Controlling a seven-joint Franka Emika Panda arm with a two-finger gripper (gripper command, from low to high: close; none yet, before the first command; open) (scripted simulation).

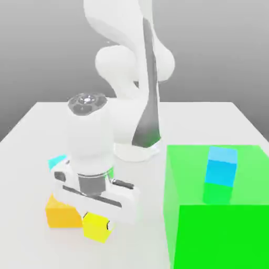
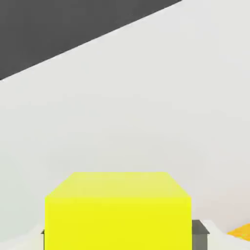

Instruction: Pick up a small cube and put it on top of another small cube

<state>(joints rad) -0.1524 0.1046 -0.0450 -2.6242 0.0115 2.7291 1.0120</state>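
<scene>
Yellow small cube (image 1: 96,226) rests low at the table (image 1: 31,131), near the orange cube (image 1: 62,211), directly under the gripper (image 1: 100,219). Finger state — cannot tell. Judged progress: early; lift and stacking remain. Candidate base — blue cube (image 1: 221,166) on the large green block (image 1: 220,231).

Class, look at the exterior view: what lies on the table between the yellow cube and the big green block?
Bare white table separates the yellow cube from the green block, seen in the exterior view.

The scene is evenly and brightly lit, with no glare seen. Only faint, soft shadows are cast on the white table (image 1: 31,136). Edges are rendered slightly soft.
</scene>
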